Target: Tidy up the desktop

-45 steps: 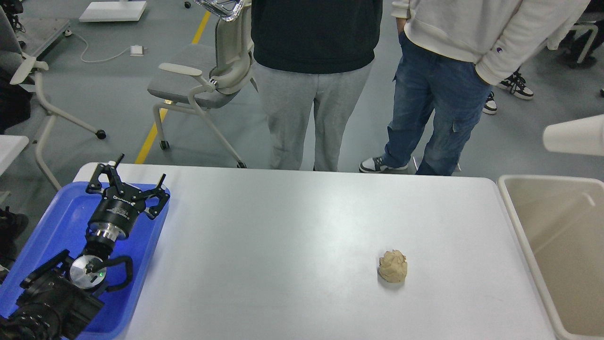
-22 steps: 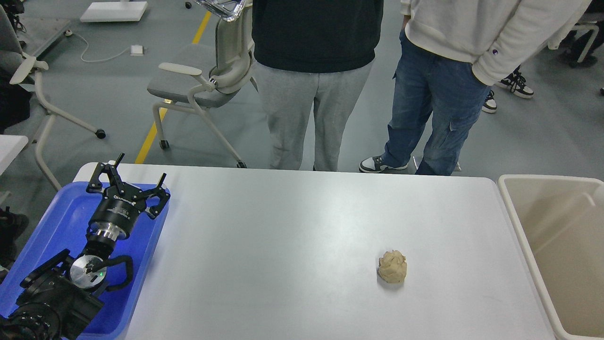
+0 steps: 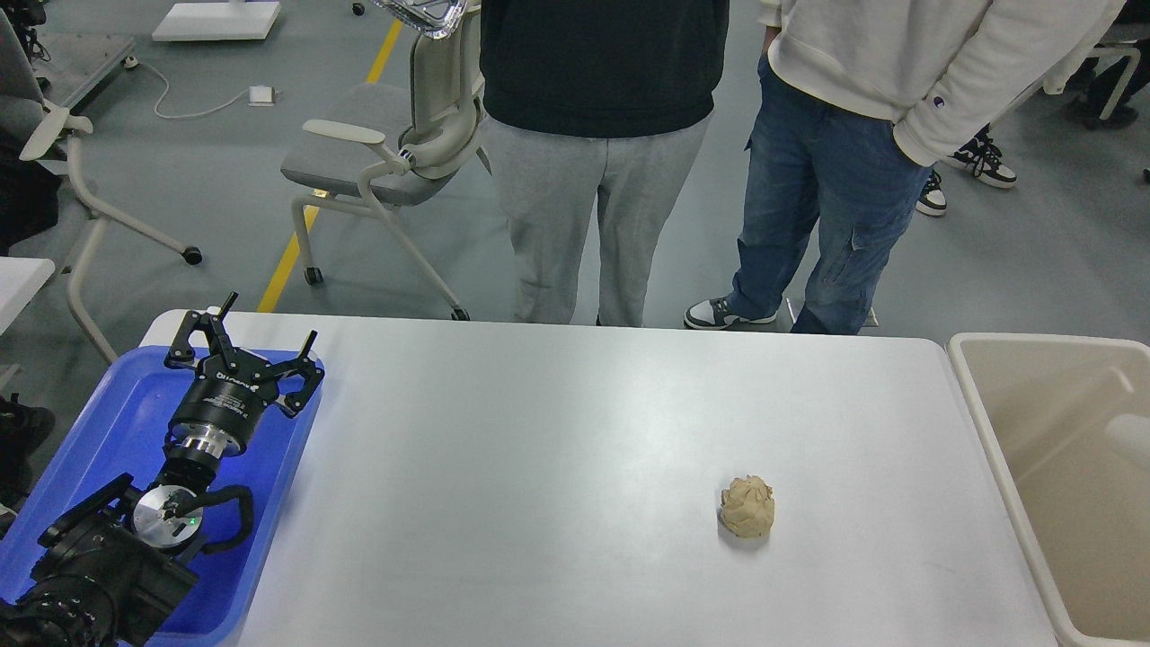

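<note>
Desktop (image 3: 557, 431): crumpled paper ball (image 3: 747, 507) lies loose right of centre, near the beige bin (image 3: 988, 431); our left gripper (image 3: 243, 346), spread wide and empty, hovers over the blue tray (image 3: 108, 422), far left.

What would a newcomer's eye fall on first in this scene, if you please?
Probably the lone crumpled beige paper ball, sitting on the right part of the white desktop. Next, the black left claw, fingers spread open and holding nothing, above the blue tray at the left edge. A beige bin stands off the right end.
</note>
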You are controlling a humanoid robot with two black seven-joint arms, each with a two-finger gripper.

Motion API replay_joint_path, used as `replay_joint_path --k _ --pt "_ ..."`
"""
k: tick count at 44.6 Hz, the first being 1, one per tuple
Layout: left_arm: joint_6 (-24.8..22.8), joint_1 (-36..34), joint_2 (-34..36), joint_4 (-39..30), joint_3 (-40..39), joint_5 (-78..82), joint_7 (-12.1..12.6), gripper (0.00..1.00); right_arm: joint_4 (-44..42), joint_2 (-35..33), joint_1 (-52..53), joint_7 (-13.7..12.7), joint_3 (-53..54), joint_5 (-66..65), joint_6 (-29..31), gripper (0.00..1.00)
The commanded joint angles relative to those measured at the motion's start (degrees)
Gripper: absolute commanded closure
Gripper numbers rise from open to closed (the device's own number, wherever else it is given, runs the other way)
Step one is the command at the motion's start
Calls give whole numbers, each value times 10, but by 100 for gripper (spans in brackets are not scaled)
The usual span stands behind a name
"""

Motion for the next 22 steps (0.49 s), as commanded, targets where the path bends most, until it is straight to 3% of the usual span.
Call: replay_joint_path --k 1,2,3,4,5,6,22 --pt "0 -1 0 0 0 0 0 0 -13 18 -2 -1 0 4 -15 100" --pt "0 -1 0 0 0 0 0 0 -13 18 -1 -1 0 4 -15 100" --pt "0 -1 0 0 0 0 0 0 -13 18 -1 -2 0 4 -15 89" --pt "0 -1 0 0 0 0 0 0 -14 17 -1 -2 0 4 -16 61" --pt "0 -1 0 0 0 0 0 0 -16 17 -1 -2 0 4 -17 24" --pt "0 -1 0 0 0 0 0 0 -15 17 -2 -2 0 4 -16 0" --pt "0 -1 0 0 0 0 0 0 -14 12 -2 -1 2 4 -12 0"
